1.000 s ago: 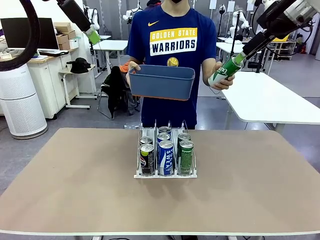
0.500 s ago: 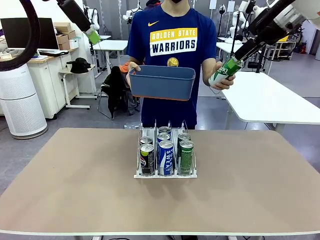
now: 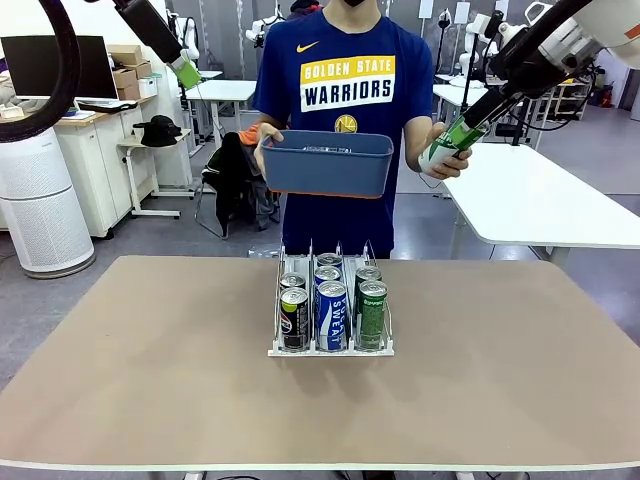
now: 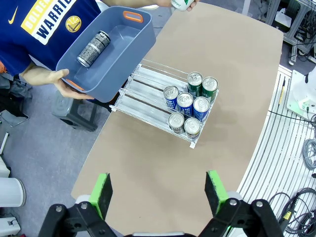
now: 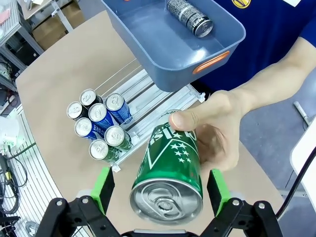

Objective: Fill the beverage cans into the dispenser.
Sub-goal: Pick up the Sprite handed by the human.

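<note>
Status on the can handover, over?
Left gripper open, high over table. Right gripper open, straddling green can, not gripped; person's hand holds it. Dispenser: seven cans in. One black can in the person's bin.

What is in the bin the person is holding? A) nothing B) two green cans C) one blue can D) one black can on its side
D: a single black can lies on its side on the floor of the bin; the green can is in the person's hand, outside it.
</note>
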